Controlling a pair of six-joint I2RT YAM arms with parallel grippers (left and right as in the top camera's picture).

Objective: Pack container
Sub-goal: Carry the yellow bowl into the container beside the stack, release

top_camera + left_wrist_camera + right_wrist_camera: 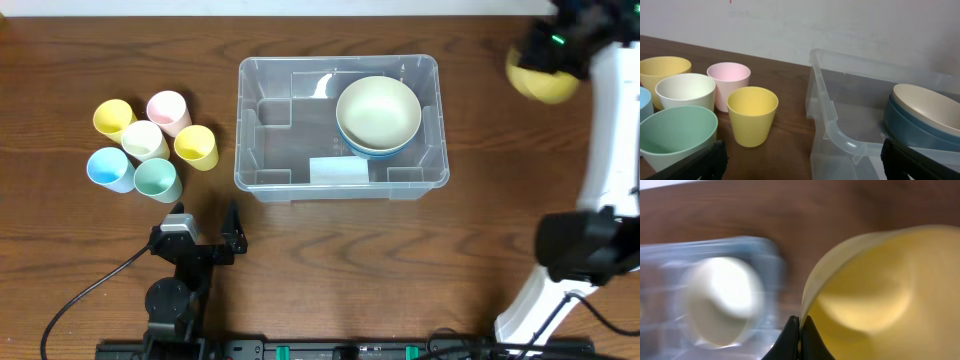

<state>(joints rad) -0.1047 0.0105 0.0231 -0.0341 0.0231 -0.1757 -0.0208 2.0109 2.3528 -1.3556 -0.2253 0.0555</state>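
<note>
- We see the container [240, 130] near the middle of the table [330, 260], open-topped and upright, its white label on the near wall.
- Packed so far: a cream bowl [378, 112] nested in a blue bowl [375, 152], both at the container's right end. The rest of its floor is bare.
- In hand: our right gripper [800, 335] is clamped shut on the rim of a yellow bowl [542, 82], off the container's far right corner and outside it. The overhead view does not tell us whether the bowl is off the table.
- We judge this bowl to be the step under way. It has yet to cross over the container wall and go in, most likely onto the stack.
- Left to pack: six cups [145, 140] cluster to the left of the container, all upright and none nested. They are two yellow, one pink, one cream, one blue and one green.
- Our left gripper [207, 215] sits near the table's front edge, just in front of the cups, with jaws spread wide and holding nothing.
- We reckon the task is under halfway: two items in, one in hand, six untouched.
</note>
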